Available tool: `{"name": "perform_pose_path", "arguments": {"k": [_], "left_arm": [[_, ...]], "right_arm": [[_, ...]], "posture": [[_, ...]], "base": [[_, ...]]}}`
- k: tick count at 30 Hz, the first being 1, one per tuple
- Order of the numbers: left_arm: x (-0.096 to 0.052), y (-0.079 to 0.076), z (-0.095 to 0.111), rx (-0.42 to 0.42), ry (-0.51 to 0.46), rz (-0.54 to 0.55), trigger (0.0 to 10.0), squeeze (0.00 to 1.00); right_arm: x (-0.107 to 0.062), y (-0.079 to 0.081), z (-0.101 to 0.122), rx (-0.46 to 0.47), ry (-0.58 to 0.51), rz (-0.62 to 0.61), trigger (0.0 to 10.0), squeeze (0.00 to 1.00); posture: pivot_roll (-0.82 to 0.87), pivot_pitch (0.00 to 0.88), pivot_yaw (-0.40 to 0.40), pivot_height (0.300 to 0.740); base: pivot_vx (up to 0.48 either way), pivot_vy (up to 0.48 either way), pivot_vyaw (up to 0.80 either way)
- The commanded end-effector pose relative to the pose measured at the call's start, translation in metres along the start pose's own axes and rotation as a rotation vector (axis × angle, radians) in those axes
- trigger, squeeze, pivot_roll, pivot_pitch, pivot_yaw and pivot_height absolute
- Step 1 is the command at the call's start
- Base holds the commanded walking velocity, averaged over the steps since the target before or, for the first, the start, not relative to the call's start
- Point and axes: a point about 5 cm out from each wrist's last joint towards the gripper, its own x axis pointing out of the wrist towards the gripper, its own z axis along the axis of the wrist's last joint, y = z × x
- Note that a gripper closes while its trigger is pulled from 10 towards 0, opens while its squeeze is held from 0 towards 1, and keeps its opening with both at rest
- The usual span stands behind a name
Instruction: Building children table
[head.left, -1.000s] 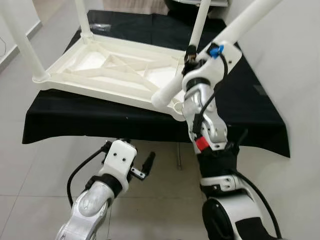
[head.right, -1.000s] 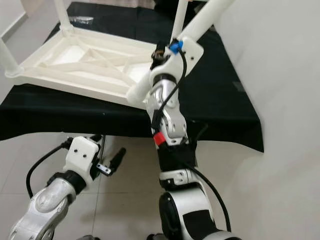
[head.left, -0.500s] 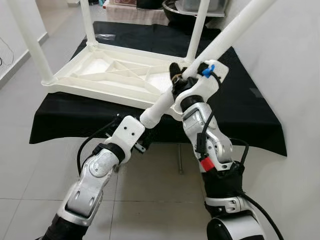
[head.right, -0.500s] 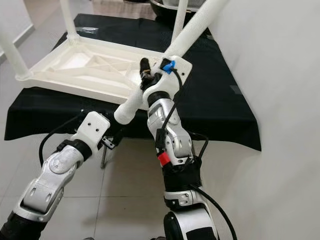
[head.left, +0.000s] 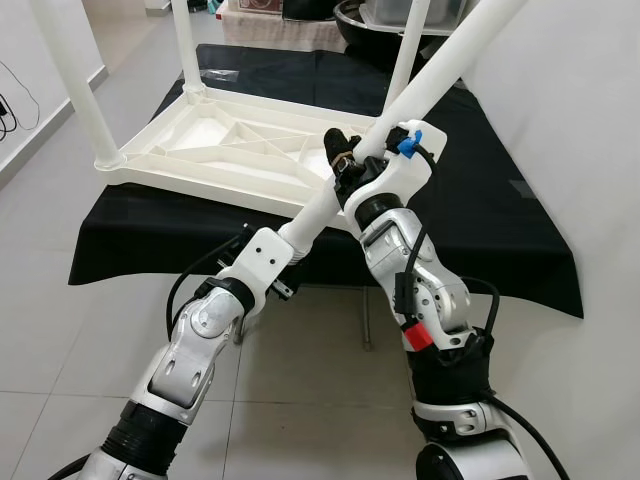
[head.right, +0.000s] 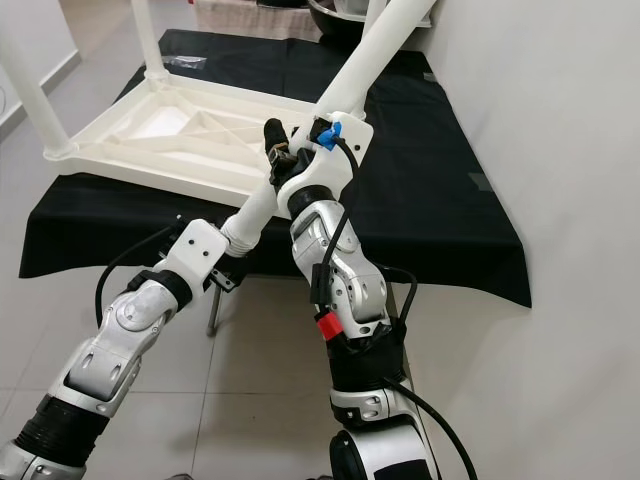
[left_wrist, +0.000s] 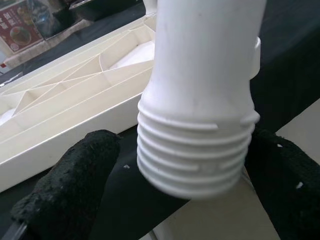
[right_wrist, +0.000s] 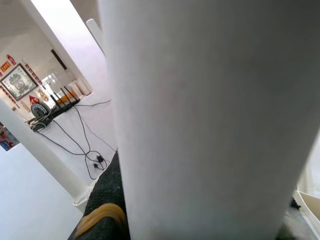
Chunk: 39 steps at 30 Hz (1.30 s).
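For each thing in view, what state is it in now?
Tabletop: upside down on black cloth, three legs fitted.
Loose leg: tilted, not fitted, threaded end bare.
Right gripper: shut on loose leg.
Left gripper: open around threaded end.

Silver arms with white wrist housings, black cables, red and blue tags, black-fingered left gripper (left_wrist: 190, 200)

Black cloth (head.left: 500, 215), grey tiled floor (head.left: 60, 330), white wall (head.left: 580, 120).
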Motion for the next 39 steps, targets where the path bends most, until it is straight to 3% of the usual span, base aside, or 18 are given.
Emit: {"name": "perform_pose_path", "arguments": {"k": [1, 11, 12, 15, 17, 22, 27, 28, 29, 30, 34, 35, 36, 37, 39], "left_arm": [[0.004, -0.003, 0.000, 0.008, -0.010, -0.011, 10.0, 0.00], [0.020, -0.009, 0.008, 0.001, -0.043, -0.026, 10.0, 0.00], [0.021, -0.009, 0.007, -0.004, -0.042, -0.026, 1.4, 0.00], [0.022, -0.009, 0.007, -0.007, -0.041, -0.025, 1.4, 0.00], [0.023, -0.010, 0.004, -0.020, -0.030, -0.032, 0.0, 0.00], [0.024, -0.012, 0.000, -0.003, -0.015, -0.033, 0.0, 0.00], [0.024, -0.010, 0.000, 0.012, -0.011, -0.033, 0.0, 0.00], [0.024, -0.010, 0.000, 0.017, -0.006, -0.035, 10.0, 0.00], [0.024, -0.010, 0.000, 0.017, -0.006, -0.035, 10.0, 0.00], [0.023, -0.008, 0.000, 0.021, -0.007, -0.037, 10.0, 0.00], [0.017, -0.003, 0.002, 0.006, -0.028, -0.052, 10.0, 0.00], [0.012, -0.002, 0.003, -0.022, -0.033, -0.070, 10.0, 0.00], [0.012, -0.002, 0.003, -0.022, -0.033, -0.070, 10.0, 0.00], [0.006, -0.002, 0.003, -0.071, -0.036, -0.110, 10.0, 0.00], [0.001, -0.003, 0.003, -0.105, -0.039, -0.140, 10.0, 0.00]], "right_arm": [[-0.005, 0.004, -0.009, 0.061, 0.031, 0.011, 10.0, 0.00], [-0.008, 0.010, -0.013, 0.065, 0.061, 0.034, 10.0, 0.00], [-0.009, 0.011, -0.013, 0.065, 0.063, 0.037, 10.0, 0.00], [-0.009, 0.011, -0.013, 0.065, 0.064, 0.038, 10.0, 0.00], [-0.008, 0.011, -0.012, 0.064, 0.065, 0.037, 10.0, 0.00], [-0.008, 0.010, -0.010, 0.057, 0.067, 0.032, 10.0, 0.00], [-0.006, 0.008, -0.006, -0.026, 0.031, 0.035, 10.0, 0.00], [-0.006, 0.008, -0.007, -0.032, 0.032, 0.048, 10.0, 0.24], [-0.006, 0.008, -0.007, -0.032, 0.032, 0.048, 10.0, 0.24], [-0.006, 0.007, -0.008, -0.033, 0.035, 0.060, 10.0, 1.00], [-0.006, 0.006, -0.007, -0.056, 0.031, 0.123, 10.0, 1.00], [-0.007, 0.003, -0.005, -0.068, 0.026, 0.159, 10.0, 0.11], [-0.007, 0.003, -0.005, -0.068, 0.026, 0.159, 10.0, 0.11], [-0.008, -0.001, -0.005, -0.085, 0.031, 0.207, 10.0, 0.00], [-0.009, -0.005, -0.005, -0.097, 0.036, 0.240, 10.0, 0.00]], "posture": [[0.10, 0.073, -0.086, 0.740], [0.09, 0.078, -0.084, 0.740], [0.09, 0.079, -0.082, 0.740], [0.09, 0.079, -0.082, 0.740], [0.09, 0.079, -0.083, 0.740], [0.09, 0.081, -0.083, 0.740], [0.09, 0.081, -0.084, 0.740], [0.09, 0.080, -0.084, 0.740], [0.09, 0.080, -0.084, 0.740], [0.09, 0.080, -0.084, 0.740], [0.10, 0.082, -0.079, 0.740], [0.10, 0.082, -0.079, 0.740], [0.10, 0.082, -0.079, 0.740], [0.10, 0.082, -0.078, 0.740], [0.10, 0.083, -0.077, 0.740]], "base": [[0.000, 0.000, 0.00], [0.000, 0.000, 0.00], [0.000, 0.000, 0.00], [0.000, 0.000, 0.00], [0.000, 0.000, 0.00], [0.000, 0.000, 0.00], [0.000, 0.000, 0.00], [0.000, 0.000, 0.00], [0.000, 0.000, 0.00], [0.000, 0.000, 0.00], [0.000, 0.000, 0.00], [0.000, 0.000, 0.00], [0.000, 0.000, 0.00], [0.000, 0.000, 0.00], [0.000, 0.000, 0.00]]}}
